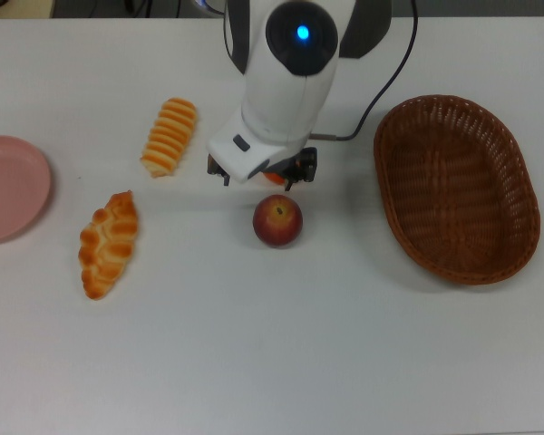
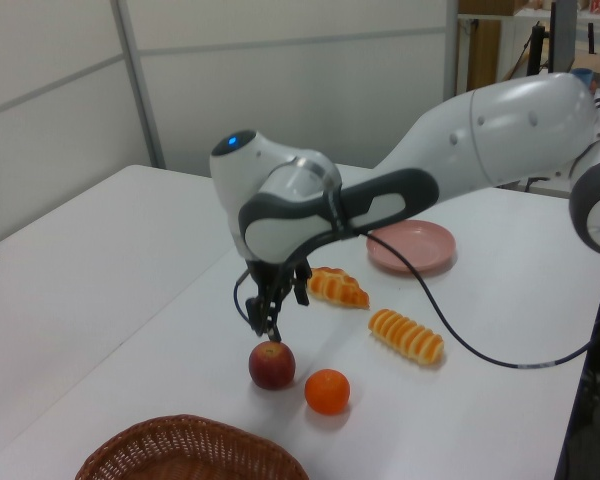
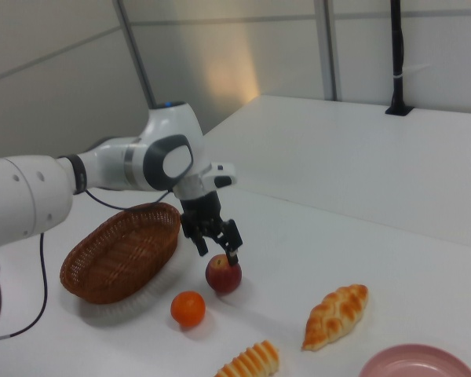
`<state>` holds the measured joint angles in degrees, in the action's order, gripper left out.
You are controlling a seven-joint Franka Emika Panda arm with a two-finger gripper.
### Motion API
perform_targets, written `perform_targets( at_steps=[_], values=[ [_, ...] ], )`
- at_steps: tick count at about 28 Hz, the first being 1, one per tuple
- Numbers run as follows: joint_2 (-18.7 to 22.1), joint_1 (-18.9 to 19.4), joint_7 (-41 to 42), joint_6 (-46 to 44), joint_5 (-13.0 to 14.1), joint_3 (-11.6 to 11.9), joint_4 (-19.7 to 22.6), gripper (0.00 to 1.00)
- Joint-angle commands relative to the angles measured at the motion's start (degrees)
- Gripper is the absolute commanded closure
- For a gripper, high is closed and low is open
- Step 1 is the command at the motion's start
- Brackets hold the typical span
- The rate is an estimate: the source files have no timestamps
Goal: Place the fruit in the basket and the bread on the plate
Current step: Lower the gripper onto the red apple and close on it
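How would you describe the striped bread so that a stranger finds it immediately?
Start from the pink plate at one end of the white table. Two loaves lie near it; the striped bread is the one beside the orange. It is pale with orange-and-cream cross bands, unlike the golden braided loaf.
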<state>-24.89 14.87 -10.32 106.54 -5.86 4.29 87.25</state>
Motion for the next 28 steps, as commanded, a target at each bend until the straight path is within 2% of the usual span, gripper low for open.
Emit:
perform_targets(
  at_steps=[1, 7, 14, 22, 27, 28],
  values=[
    [-0.2, 1.8, -1.6, 1.0, -2.3, 0.2, 2.2, 0.0],
    [-1.9, 2.8, -2.5, 3.4, -2.8, 0.2, 4.1, 0.0],
    [-5.8, 3.6, -8.6, 8.4, -6.1, 0.2, 3.7, 0.0],
    [-6.3, 3.6, -9.6, 9.7, -6.3, 0.2, 3.3, 0.0],
    [-8.1, 3.6, -9.9, 10.5, -6.3, 0.2, 1.6, 0.0],
    [-8.7, 3.6, -9.8, 11.3, -6.3, 0.2, 1.1, 0.04]
  ],
)
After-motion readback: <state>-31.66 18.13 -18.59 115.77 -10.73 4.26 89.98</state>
